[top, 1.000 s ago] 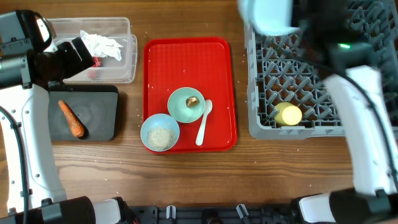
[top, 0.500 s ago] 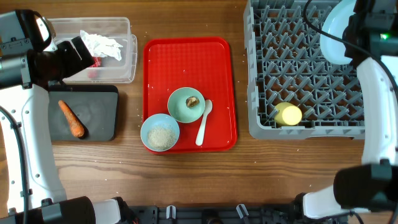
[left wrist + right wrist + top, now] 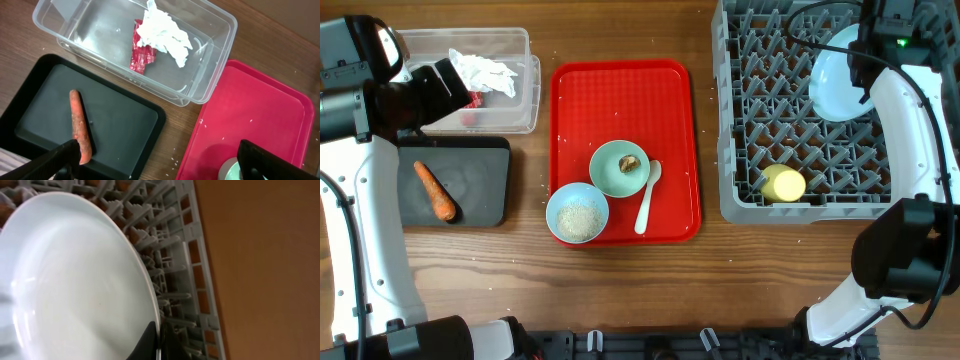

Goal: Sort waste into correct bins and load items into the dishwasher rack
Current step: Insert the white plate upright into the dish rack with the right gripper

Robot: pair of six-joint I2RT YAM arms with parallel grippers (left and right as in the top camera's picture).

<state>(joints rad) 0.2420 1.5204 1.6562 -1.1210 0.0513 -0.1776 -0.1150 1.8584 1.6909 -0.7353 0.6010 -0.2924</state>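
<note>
Brown wooden desk [image 3: 520,260] carrying grey pegged plastic crate [image 3: 740,150]; right end effector [image 3: 155,341] clamping pale blue round plate [image 3: 75,280] over it; left end effector [image 3: 159,150] standing wide apart.

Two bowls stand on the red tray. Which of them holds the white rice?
The light blue bowl, in a corner of the red tray. The pale green bowl, next to the white spoon, holds only a small brown food scrap.

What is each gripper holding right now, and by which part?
Right gripper pinches the pale blue plate by its rim, over the dishwasher rack. Left gripper is open, holding nothing.
</note>
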